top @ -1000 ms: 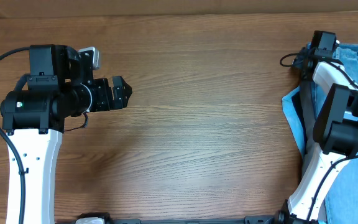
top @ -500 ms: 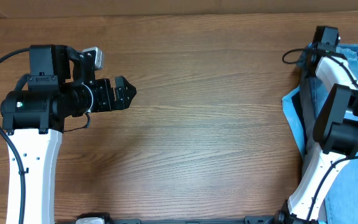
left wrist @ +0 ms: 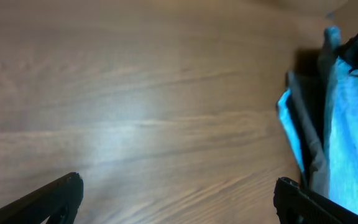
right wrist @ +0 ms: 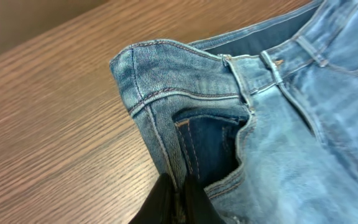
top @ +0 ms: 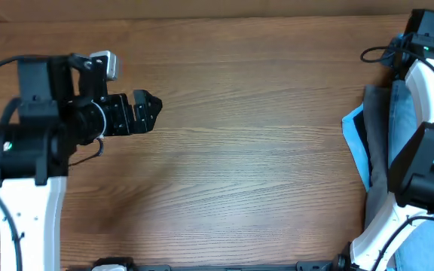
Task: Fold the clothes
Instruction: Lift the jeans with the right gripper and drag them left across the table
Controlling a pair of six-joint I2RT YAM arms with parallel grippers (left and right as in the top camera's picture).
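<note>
Denim jeans (right wrist: 291, 124) are lying unfolded at three o'clock on the table (top: 247, 150); right gripper (right wrist: 178, 196) is pinching their side seam, left gripper (left wrist: 178, 186) is hovering spread at nine o'clock. Folding seems barely begun.

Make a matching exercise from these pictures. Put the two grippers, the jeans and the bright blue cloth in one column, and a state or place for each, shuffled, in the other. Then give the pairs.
Things:
1. left gripper
2. right gripper
3. jeans
4. blue cloth

States and places:
A. light-blue denim with belt loops
B. open, over the bare table
C. shut on a denim edge
D. pokes out of the pile toward the table's middle

Pairs: 1-B, 2-C, 3-A, 4-D
</note>
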